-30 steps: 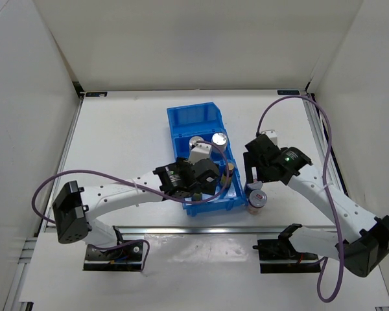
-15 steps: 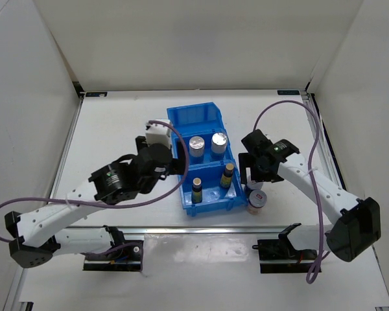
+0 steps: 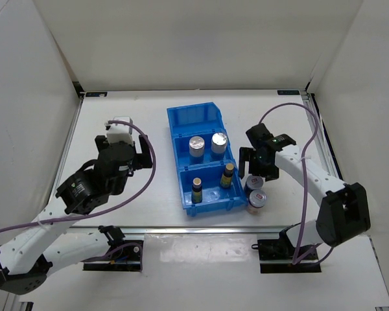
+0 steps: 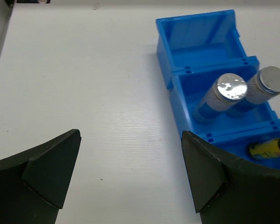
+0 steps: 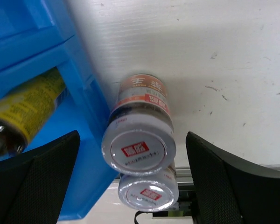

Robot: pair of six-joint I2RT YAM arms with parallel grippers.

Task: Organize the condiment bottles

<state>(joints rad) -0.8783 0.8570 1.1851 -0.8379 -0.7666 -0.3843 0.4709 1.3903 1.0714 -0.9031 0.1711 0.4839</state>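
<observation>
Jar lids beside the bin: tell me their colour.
Silvery white with a red central mark; jar lids show best in the right wrist view.

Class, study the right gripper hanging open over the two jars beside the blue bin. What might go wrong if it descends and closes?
The two jars seem to touch, so gripping the farther jar may tip the nearer jar, which stands by the metal rail across the table. One finger of the right gripper hangs over the blue bin; descending, it might strike the wall and shove the bin.

A lab: plain white panels (image 3: 194, 45) box in the tabletop (image 3: 117, 116).
</observation>
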